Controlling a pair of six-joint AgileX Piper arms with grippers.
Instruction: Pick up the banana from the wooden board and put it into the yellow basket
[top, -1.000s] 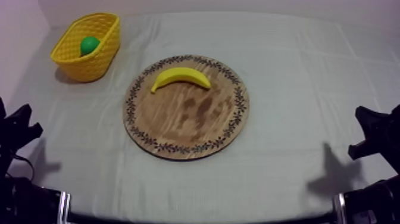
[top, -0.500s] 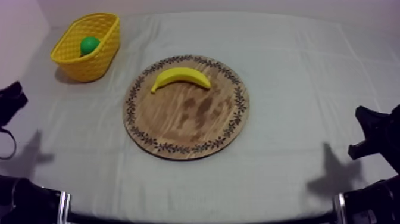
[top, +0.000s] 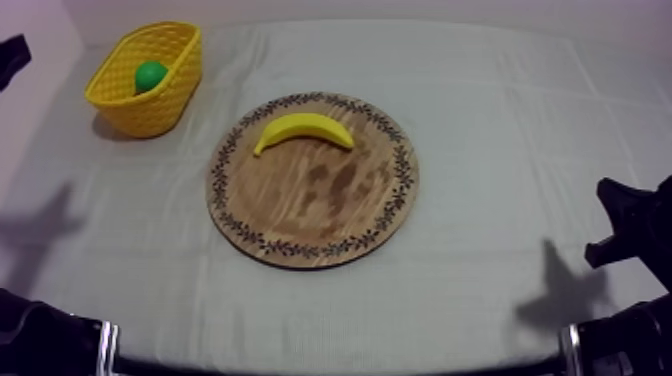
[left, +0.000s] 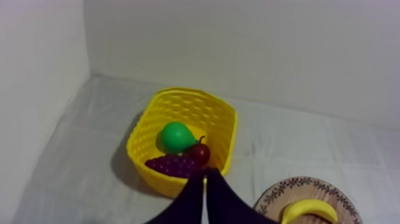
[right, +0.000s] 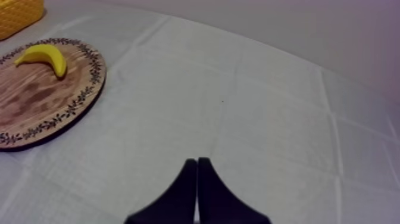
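Observation:
The yellow banana (top: 303, 128) lies on the far part of the round wooden board (top: 330, 205), mid-table. At the far left stands the yellow basket (top: 150, 112) with a green pear (top: 151, 75) in it. My left gripper (left: 204, 174) hangs high over the table just in front of the basket, fingers together, holding nothing. In its view the basket (left: 188, 94) holds the pear (left: 177, 136), grapes (left: 172, 165) and a small red fruit (left: 200, 153). My right gripper (right: 196, 162) is shut and empty over bare cloth, well to the right of the board (right: 41, 101) and banana (right: 44, 55).
A white wall runs behind the table and along its left side, close to the basket. My left arm (top: 12, 52) shows at the upper left edge, and the right arm (top: 625, 225) sits low at the right edge. Bare cloth surrounds the board.
My left arm has risen from the lower left to the upper left edge, toward the basket, and its shadow moved up with it. The right arm, banana and basket stayed put.

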